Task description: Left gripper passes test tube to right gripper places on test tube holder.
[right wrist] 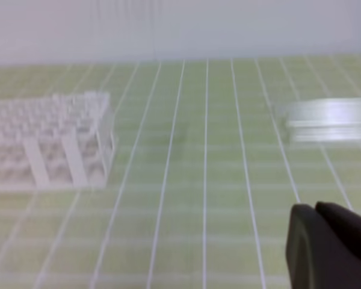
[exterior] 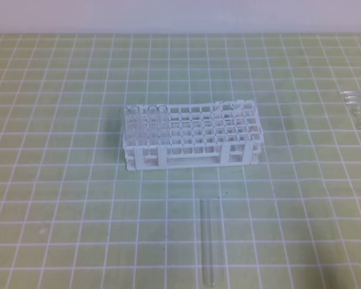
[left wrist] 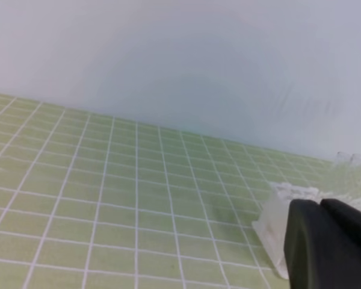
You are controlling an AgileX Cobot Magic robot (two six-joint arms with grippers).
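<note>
A clear test tube [exterior: 207, 244] lies flat on the green grid mat, in front of the white test tube holder [exterior: 191, 158] and pointing toward the near edge. The holder stands mid-table with a few clear tubes [exterior: 147, 123] upright in its left end. Neither gripper shows in the exterior high view. In the left wrist view the left gripper [left wrist: 320, 205] sits at the bottom right, its black fingers pressed together, with the holder [left wrist: 275, 220] just beyond it. In the right wrist view the right gripper [right wrist: 314, 208] is also shut and empty, and the holder [right wrist: 48, 144] is far to its left.
A small pile of spare clear tubes [exterior: 356, 105] lies at the right edge of the mat, and it also appears blurred in the right wrist view [right wrist: 328, 120]. A pale wall runs along the back of the table.
</note>
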